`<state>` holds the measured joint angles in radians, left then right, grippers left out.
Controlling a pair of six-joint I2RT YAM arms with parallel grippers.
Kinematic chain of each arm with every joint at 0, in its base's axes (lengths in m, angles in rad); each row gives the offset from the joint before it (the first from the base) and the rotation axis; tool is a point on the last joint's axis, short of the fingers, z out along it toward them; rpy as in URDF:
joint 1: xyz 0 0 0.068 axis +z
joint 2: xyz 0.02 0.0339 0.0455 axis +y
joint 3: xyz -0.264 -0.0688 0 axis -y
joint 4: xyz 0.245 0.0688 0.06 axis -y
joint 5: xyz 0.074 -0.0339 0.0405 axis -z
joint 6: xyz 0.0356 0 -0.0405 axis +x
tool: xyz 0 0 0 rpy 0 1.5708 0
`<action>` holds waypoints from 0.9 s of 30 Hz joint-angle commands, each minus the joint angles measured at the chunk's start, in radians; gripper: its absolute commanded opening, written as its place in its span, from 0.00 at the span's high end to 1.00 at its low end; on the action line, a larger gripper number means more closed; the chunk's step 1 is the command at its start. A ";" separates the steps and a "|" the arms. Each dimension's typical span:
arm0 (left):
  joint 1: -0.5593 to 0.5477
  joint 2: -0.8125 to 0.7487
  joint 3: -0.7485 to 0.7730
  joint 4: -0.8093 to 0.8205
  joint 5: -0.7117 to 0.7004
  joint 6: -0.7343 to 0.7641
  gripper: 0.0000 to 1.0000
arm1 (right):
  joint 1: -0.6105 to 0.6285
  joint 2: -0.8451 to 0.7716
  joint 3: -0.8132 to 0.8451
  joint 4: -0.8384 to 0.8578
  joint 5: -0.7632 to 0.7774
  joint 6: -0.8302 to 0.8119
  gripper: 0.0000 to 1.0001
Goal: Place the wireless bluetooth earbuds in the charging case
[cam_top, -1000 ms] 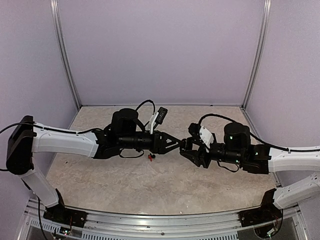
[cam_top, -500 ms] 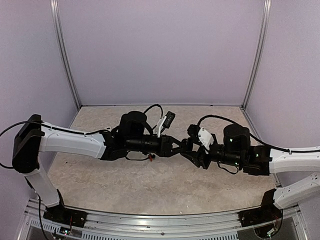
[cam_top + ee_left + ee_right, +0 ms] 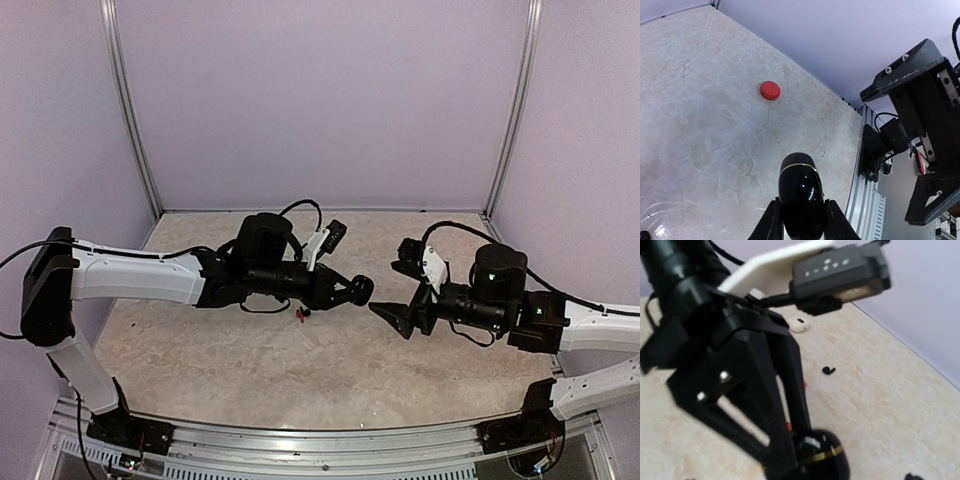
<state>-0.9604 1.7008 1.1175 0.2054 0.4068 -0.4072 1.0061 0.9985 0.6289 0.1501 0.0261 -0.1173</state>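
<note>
A small white case (image 3: 799, 325) lies shut on the counter (image 3: 250, 370), seen past the left arm from the right wrist. Nearer the middle, under the left wrist, a tiny red earbud (image 3: 299, 317) and a tiny black earbud (image 3: 828, 370) with a hooked stem lie close together on the bare counter, outside any case. Just right of them the left end effector (image 3: 358, 291) is clamped on a black case (image 3: 800, 185), held above the counter. The case is a glossy pebble with a thin gold seam, and its lid is closed, so its inside is hidden. Facing it, a little apart, the right end effector (image 3: 392, 318) has its jaws spread wide and holds nothing. Farther right a red case (image 3: 770, 90) sits shut on the counter, well apart from the black one.
</note>
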 commanded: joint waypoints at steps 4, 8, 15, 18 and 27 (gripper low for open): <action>0.005 -0.115 0.002 -0.153 -0.039 0.278 0.92 | 0.001 -0.050 -0.013 -0.095 -0.124 0.072 0.09; -0.010 -0.202 -0.062 -0.147 0.019 0.424 0.90 | -0.006 -0.065 -0.009 -0.109 -0.281 0.084 0.10; -0.102 -0.300 -0.083 -0.289 0.071 0.669 0.90 | -0.008 -0.038 0.013 -0.123 -0.499 0.082 0.24; -0.130 -0.291 -0.066 -0.345 0.073 0.698 0.94 | -0.008 -0.012 0.019 -0.118 -0.554 0.073 0.29; -0.169 -0.288 -0.058 -0.310 0.042 0.677 0.95 | 0.003 0.038 0.049 -0.091 -0.617 0.064 0.45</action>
<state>-1.1202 1.4128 1.0348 -0.1162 0.4610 0.2573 1.0042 1.0225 0.6422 0.0425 -0.5404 -0.0444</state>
